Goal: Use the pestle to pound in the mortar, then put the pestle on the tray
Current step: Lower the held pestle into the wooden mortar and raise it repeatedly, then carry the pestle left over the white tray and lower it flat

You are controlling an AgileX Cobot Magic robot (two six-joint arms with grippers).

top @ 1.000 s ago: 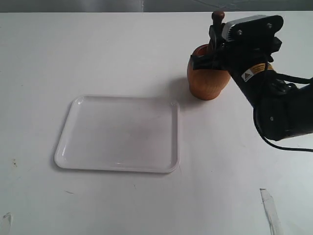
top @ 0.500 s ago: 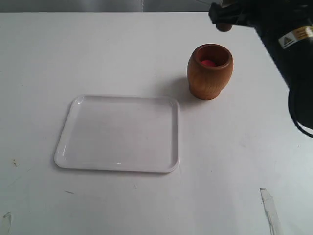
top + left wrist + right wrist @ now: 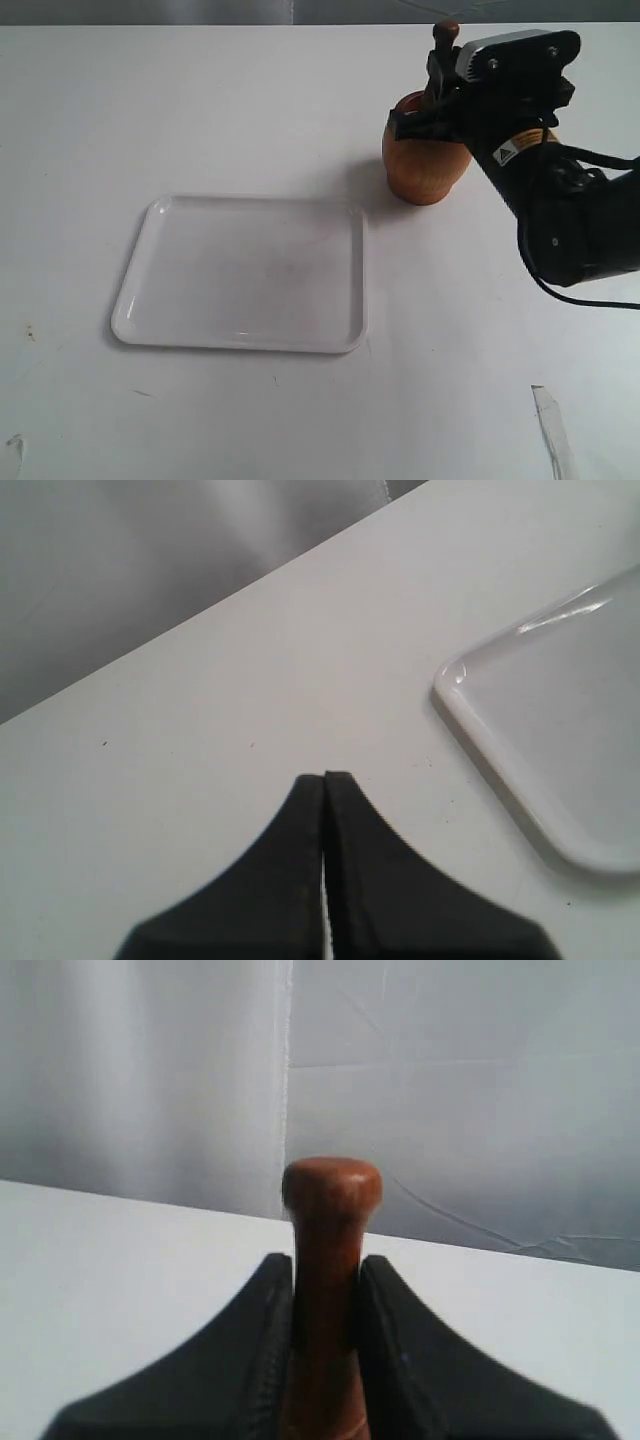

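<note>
The brown wooden mortar (image 3: 422, 165) stands on the white table, right of centre and toward the back. My right gripper (image 3: 437, 88) is shut on the pestle (image 3: 445, 32) and holds it upright, with the thick end down inside the mortar and hidden. In the right wrist view the pestle (image 3: 328, 1260) runs up between the two black fingers (image 3: 245, 1350), its knob above them. The white tray (image 3: 245, 272) lies flat at centre left with nothing on it. My left gripper (image 3: 325, 780) is shut on nothing, over bare table beside a corner of the tray (image 3: 560, 720).
A strip of tape (image 3: 553, 425) lies on the table at the front right. A small mark sits at the front left corner (image 3: 12, 447). Grey backdrop runs behind the table's far edge.
Earlier the right gripper was raised above and behind the mortar, whose reddish inside showed. Now it has come back down, with the pestle in the mortar again, as one second ago.
</note>
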